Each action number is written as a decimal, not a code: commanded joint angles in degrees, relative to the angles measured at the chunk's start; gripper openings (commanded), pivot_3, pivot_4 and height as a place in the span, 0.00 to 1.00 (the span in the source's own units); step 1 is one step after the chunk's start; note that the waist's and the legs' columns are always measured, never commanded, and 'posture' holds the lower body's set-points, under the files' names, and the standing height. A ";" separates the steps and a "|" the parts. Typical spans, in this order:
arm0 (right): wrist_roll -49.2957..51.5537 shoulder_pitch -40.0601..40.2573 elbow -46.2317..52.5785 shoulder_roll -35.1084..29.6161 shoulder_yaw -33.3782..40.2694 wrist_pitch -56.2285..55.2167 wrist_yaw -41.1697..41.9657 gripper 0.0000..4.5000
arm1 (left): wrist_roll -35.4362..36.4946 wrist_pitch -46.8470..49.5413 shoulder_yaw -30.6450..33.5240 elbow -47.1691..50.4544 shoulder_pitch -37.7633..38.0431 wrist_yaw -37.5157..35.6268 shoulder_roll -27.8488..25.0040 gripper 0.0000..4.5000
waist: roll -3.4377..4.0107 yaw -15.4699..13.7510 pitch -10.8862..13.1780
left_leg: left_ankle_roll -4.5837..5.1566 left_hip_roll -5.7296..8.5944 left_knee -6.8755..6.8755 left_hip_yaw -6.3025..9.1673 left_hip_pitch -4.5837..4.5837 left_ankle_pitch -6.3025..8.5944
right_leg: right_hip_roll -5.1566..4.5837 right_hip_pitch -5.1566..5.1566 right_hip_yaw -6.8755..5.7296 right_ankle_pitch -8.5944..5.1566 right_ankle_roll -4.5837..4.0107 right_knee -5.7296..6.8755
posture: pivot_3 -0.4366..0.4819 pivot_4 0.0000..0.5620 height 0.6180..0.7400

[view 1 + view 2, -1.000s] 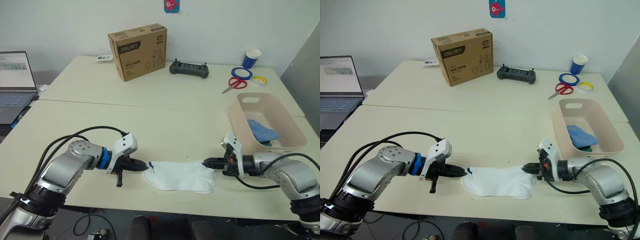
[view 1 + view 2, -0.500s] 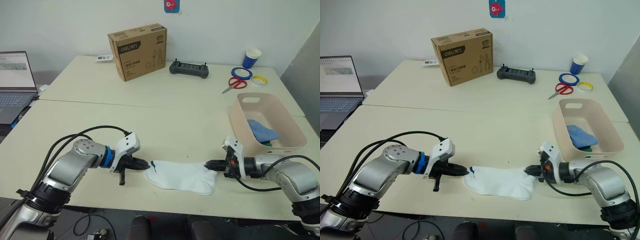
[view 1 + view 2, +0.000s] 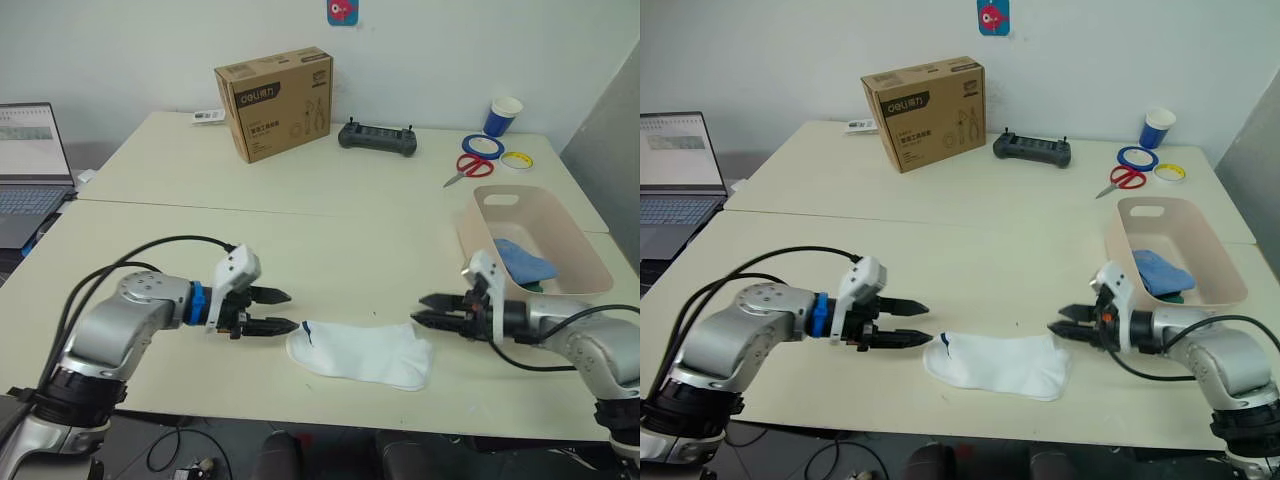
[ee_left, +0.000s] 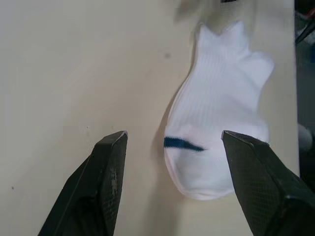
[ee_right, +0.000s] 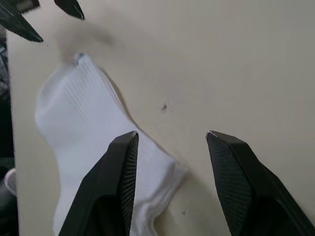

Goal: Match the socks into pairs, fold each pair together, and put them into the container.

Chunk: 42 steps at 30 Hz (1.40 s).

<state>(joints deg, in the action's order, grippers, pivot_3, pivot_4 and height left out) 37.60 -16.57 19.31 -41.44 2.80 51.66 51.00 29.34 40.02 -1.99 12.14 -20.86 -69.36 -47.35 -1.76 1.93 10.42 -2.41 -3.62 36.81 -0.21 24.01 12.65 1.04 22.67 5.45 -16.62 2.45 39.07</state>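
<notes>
Lying flat near the front edge of the table (image 3: 330, 225), the white sock (image 3: 360, 355) stretches lengthwise between the two arms, left gripper (image 3: 277, 311) just off its cuff end, right gripper (image 3: 430, 309) beside its toe, both partly open and empty

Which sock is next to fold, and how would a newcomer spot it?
On the cream table, look at the near edge between the left gripper and right gripper, both open. The white sock lies flat there, alone outside the pink container, with a short dark mark at one end.
</notes>
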 commanded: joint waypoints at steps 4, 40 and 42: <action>-7.69 0.27 4.61 0.76 -9.63 -16.63 7.16 0.50 | -6.91 -13.10 -8.22 4.27 -2.01 -0.10 4.94 0.72 | -0.02 -0.14 -0.02 | 0.00 0.03 0.01 0.02 -0.11 0.00 | -0.02 -0.17 -0.04 0.00 0.01 -0.08 | 0.48 0.27 1.00; -12.59 7.56 -0.53 -2.79 -9.10 -31.61 13.86 0.00 | -11.82 -31.91 -8.03 -6.59 2.55 -3.03 5.69 0.00 | 0.12 0.09 -0.15 | 0.00 -0.02 0.07 -0.02 -0.35 0.00 | -0.01 -0.37 0.03 0.03 0.03 0.02 | 0.48 0.27 1.00; -14.14 6.06 -0.44 -0.54 -12.24 -31.12 13.05 0.00 | -12.40 -31.01 -9.49 -4.75 2.96 -2.63 6.39 0.00 | 0.11 -0.02 -0.15 | 0.00 0.00 0.07 -0.02 -0.36 0.00 | -0.02 -0.38 0.02 0.03 0.03 0.00 | 0.48 0.27 1.00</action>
<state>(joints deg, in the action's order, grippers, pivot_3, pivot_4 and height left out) 23.72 -10.23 17.69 -43.13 -7.71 19.86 64.73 16.14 8.22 -10.98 4.84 -18.09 -72.10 -41.36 -1.65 1.90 10.27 -2.41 -3.62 36.87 -0.24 23.65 12.64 1.02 22.29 5.48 -16.60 2.48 39.05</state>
